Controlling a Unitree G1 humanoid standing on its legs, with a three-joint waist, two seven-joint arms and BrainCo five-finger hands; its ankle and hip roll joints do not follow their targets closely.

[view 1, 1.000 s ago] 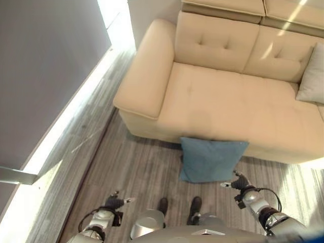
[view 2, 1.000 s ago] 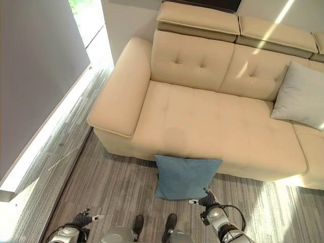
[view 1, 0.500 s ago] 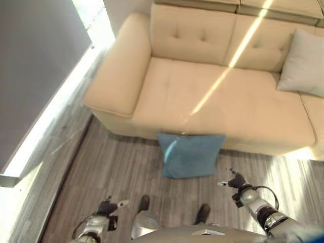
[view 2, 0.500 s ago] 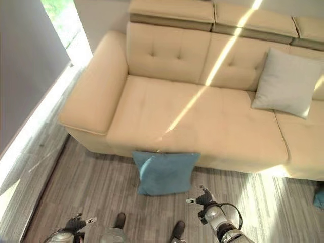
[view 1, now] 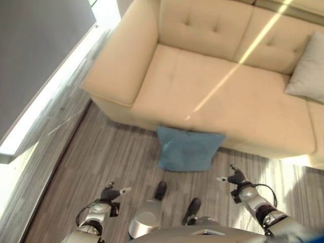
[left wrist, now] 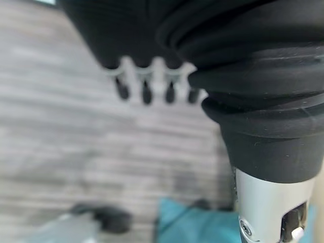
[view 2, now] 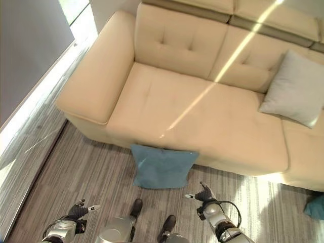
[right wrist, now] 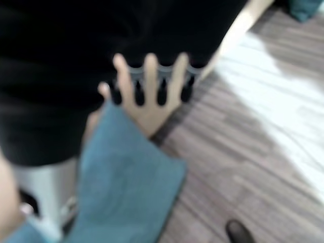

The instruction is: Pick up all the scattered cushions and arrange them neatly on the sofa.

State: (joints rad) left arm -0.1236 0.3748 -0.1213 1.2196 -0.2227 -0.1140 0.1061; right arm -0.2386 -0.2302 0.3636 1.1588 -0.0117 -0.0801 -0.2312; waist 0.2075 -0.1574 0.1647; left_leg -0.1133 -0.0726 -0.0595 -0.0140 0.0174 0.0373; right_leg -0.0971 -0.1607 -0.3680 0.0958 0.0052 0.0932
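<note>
- Grey plank floor [view 2: 76,172] runs before a beige sofa [view 2: 202,111], whose armrest lies at our left.
- Our left hand [view 1: 110,193] hangs low over the floor, fingers relaxed and holding nothing.
- We see a blue cushion [view 2: 161,166] on the floor, leaning against the sofa front, its long axis along that front edge.
- Our right hand [view 2: 204,194] hovers just beside it, fingers spread, empty.
- On the seat, a grey cushion [view 2: 294,88] leans against the backrest.
- Another teal cushion [view 2: 316,206] lies on the floor at far right.

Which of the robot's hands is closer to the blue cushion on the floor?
The right hand. It hangs just off the blue cushion's lower right corner. The left hand is farther away, below and left of the cushion, over bare floor.
</note>
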